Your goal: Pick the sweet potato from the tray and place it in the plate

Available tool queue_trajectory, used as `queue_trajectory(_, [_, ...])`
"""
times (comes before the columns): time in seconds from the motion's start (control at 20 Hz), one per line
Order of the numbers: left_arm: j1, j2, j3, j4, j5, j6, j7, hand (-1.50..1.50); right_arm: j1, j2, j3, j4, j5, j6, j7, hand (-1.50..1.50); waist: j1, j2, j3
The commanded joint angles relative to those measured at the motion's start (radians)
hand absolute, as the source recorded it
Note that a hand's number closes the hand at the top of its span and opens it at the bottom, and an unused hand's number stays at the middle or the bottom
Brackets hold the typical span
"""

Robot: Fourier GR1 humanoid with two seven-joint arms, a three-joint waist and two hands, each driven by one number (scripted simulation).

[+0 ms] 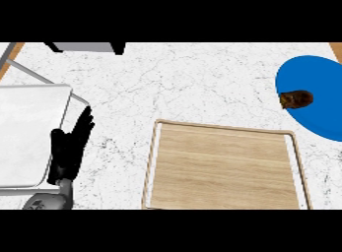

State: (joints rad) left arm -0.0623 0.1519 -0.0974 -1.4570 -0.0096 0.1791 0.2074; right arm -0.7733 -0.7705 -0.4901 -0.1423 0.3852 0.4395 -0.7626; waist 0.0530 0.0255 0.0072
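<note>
Already, sweet potato [296, 99] (brown) lies on plate [317, 74].

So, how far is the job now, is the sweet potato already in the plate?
It looks done: the sweet potato lies on the blue plate, and the wooden tray shows nothing on it. Nothing is in hand: the left hand rests open at the left, fingers straight. The right hand is barely visible. Nothing seems left.

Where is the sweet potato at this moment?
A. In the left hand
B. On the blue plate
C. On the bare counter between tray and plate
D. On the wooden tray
B: the sweet potato lies on the blue plate, while the wooden tray holds nothing and the left hand is open by the view's left edge.
</note>
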Motion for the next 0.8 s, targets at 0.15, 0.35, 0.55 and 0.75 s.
queue_trajectory(0.15, [-0.039, 0.008, 0.005, -0.009, -0.016, 0.007, 0.037, 0.0, 0.019, 0.026, 0.009, -0.015, 0.004, 0.012, -0.072, -1.5, 0.007, 0.002, 0.001])
queue_trajectory(0.35, [-0.022, -0.026, -0.015, 0.012, -0.027, 0.015, 0.021, 0.0, 0.032, 0.044, 0.013, -0.01, 0.012, -0.062, -0.064, -1.5, 0.009, 0.004, 0.001])
queue_trajectory(0.55, [-0.008, -0.001, 0.008, 0.005, -0.009, -0.013, -0.005, 0.0, 0.034, 0.028, 0.013, -0.004, 0.014, -0.078, -0.052, -1.5, 0.017, 0.005, 0.001])
queue_trajectory(0.75, [0.001, 0.009, 0.015, 0.008, -0.01, -0.022, -0.016, 0.0, 0.08, 0.021, 0.021, -0.006, 0.025, -0.102, -0.094, -1.5, 0.01, 0.003, 0.001])
